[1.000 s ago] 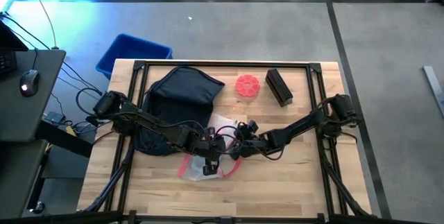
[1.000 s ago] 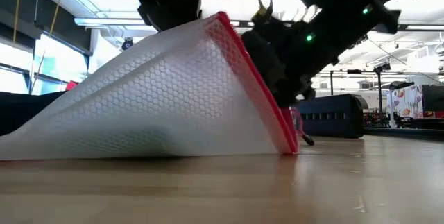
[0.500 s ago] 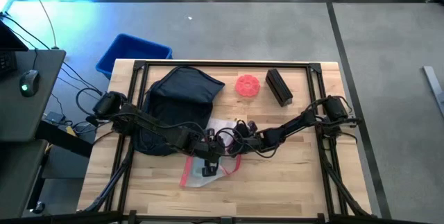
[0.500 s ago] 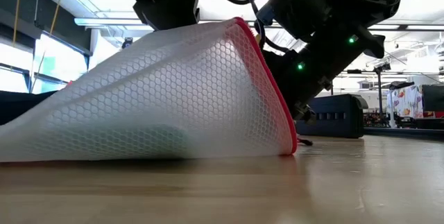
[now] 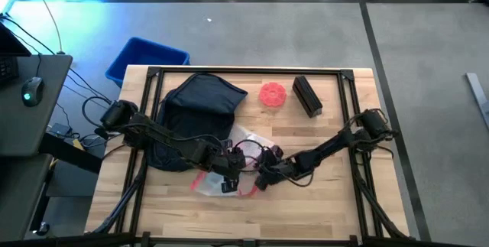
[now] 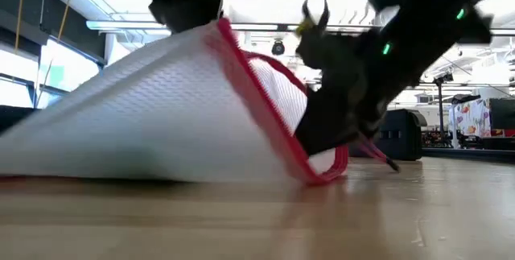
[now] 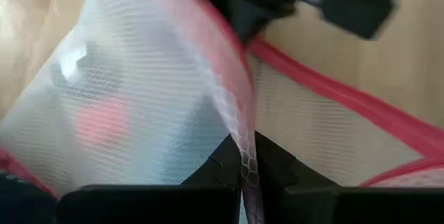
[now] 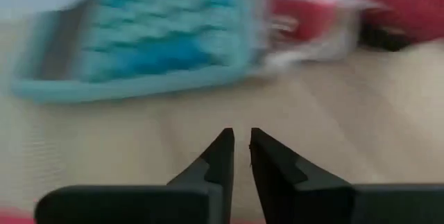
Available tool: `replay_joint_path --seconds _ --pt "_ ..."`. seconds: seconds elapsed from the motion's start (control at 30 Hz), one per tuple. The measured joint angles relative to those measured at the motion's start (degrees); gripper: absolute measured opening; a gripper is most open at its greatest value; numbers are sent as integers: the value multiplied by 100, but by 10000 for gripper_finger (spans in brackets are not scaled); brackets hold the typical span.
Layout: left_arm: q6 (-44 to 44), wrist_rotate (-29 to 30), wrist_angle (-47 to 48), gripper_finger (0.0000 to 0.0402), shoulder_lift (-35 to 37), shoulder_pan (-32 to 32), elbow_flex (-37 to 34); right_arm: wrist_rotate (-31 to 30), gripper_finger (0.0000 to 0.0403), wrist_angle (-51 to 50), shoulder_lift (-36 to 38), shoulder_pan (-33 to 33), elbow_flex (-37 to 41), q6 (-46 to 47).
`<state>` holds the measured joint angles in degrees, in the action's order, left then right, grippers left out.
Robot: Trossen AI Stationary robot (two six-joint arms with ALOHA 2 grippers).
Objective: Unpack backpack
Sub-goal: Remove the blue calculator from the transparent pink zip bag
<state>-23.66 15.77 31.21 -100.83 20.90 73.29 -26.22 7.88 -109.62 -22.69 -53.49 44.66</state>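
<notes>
Two claws | left claw (image 7: pixel 241 175): clamped on mesh pouch (image 7: pixel 139 106) | right claw (image 8: pixel 239 156): nearly closed, empty

1. Both arms are dark, nearly black, built of slim jointed links.
2. Loose black cables loop along the left arm (image 5: pixel 164 138) and the right arm (image 5: pixel 336 141).
3. Small green indicator lights glow on the arm housing in the low view.
4. The left gripper (image 7: pixel 243 174) and right gripper (image 8: pixel 237 156) each have two matte black fingers with angular, stepped tips.
</notes>
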Motion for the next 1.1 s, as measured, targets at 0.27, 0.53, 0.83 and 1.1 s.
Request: replay_joint_path --seconds 0.27,0.53,0.83,1.1 --pt "778 77 -605 0 261 187 286 -5 107 63 435 -141 -2 -530" --pt "798 -152 -725 0 233 142 138 -390 184 99 450 -180 -2 -589" --pt "994 -316 -722 0 119 175 142 -374 242 134 404 144 -2 -634" --pt "1279 -361 -674 0 28 182 142 136 258 328 -89 611 -4 -508"
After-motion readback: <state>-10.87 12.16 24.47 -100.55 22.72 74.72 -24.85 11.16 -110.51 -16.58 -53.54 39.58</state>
